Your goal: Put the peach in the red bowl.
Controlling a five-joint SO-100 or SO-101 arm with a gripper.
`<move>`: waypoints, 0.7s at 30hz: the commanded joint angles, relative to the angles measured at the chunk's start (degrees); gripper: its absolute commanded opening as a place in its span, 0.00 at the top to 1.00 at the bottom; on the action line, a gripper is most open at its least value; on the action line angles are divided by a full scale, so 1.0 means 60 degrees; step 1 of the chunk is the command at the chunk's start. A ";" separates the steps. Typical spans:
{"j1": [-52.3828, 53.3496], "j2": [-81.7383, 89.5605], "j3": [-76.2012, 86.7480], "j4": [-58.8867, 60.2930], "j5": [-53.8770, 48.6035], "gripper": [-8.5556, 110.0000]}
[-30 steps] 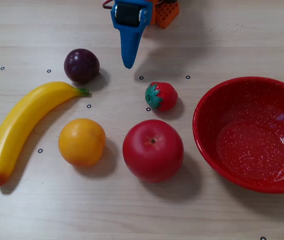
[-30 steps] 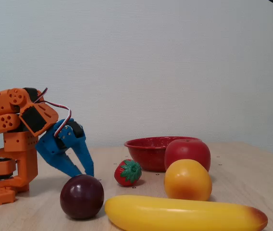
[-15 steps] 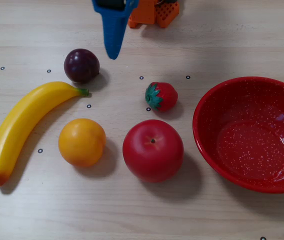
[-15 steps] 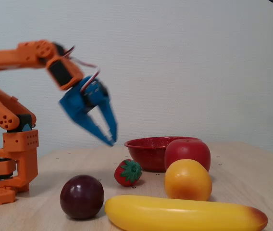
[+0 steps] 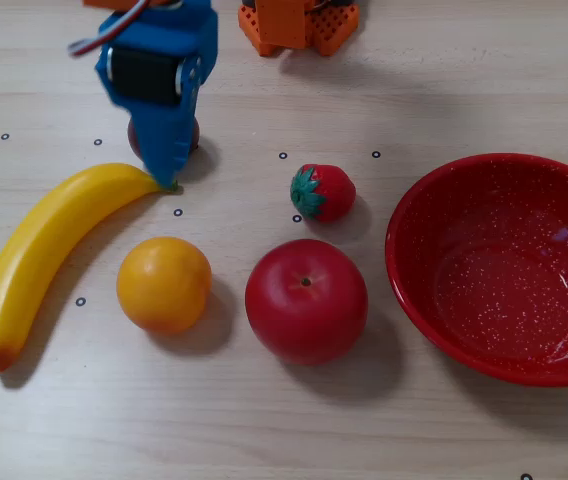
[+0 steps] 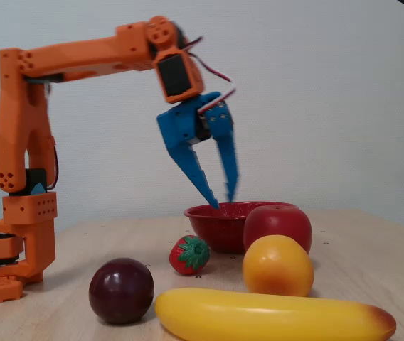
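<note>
The peach (image 5: 164, 284) is a round yellow-orange fruit lying on the table left of centre in the overhead view, and it shows at the front (image 6: 277, 266) in the fixed view. The red bowl (image 5: 484, 280) with white speckles stands at the right, empty; the fixed view shows its rim (image 6: 213, 211) behind the fruits. My blue gripper (image 5: 167, 180) hangs in the air above the plum and the banana's stem end, a short way up the picture from the peach. In the fixed view the gripper (image 6: 222, 201) points down, slightly open, holding nothing.
A red apple (image 5: 306, 300) lies between peach and bowl, with a strawberry (image 5: 322, 192) behind it. A banana (image 5: 54, 250) lies to the left of the peach. The dark plum (image 6: 121, 290) is mostly covered by the gripper from above. The orange arm base (image 6: 17, 241) stands at the back.
The arm has risen and stretched out over the table. In the overhead view the gripper has moved left and toward the fruits, now covering the plum.
</note>
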 commanded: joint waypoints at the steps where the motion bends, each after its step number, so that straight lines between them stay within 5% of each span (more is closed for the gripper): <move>1: -0.0278 -0.0044 -0.1479 0.0806 0.0337 0.71; 3: -0.0366 -0.0454 -0.1904 0.1421 0.0674 0.61; 7: -0.0469 -0.1304 -0.2725 0.2051 0.1113 0.55; 21: -0.0601 -0.3940 -0.3926 0.1172 0.1611 0.53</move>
